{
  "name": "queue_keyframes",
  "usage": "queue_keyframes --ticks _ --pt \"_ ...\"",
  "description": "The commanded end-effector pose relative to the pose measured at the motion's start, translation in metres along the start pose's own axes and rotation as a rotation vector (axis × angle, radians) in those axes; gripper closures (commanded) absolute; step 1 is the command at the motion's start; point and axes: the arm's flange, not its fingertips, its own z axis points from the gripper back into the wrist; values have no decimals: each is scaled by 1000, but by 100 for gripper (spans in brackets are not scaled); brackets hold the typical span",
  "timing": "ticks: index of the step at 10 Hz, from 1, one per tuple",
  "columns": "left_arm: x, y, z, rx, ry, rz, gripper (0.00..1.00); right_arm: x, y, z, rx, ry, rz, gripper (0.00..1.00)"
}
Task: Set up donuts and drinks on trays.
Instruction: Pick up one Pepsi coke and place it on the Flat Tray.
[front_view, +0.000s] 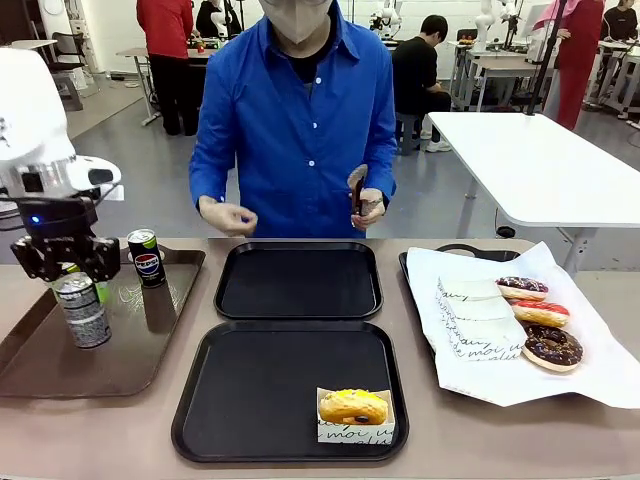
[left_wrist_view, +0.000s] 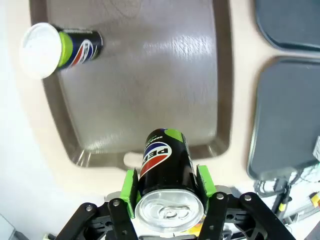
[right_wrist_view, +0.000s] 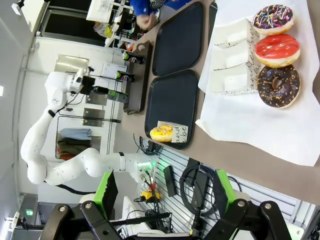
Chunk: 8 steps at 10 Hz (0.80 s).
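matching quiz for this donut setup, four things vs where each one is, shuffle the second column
1 yellow donut
2 red-frosted donut
3 near soda can
4 far soda can

A standing free on the brown tray
B on the near black tray
C between the left gripper's jaws
D on the white paper

Pairs: 1-B, 2-D, 3-C, 4-A

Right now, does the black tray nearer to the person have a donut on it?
No, the one donut on a tray, the yellow donut, sits on the near black tray, not on the far black tray.
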Motion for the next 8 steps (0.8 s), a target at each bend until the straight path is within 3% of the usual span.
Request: queue_keyframes --ticks 1,3,7,8 --pt "-28 -3 35 -11 -17 -60 100 -1 0 1 20 -9 18 0" --pt "-35 5 39 -38 -3 -6 100 -1 0 1 20 -9 18 0" --pt "-31 -5 35 5 -6 -35 100 -1 0 1 20 -9 18 0" --pt "-35 -4 35 4 8 -32 41 -1 0 1 20 -9 18 0"
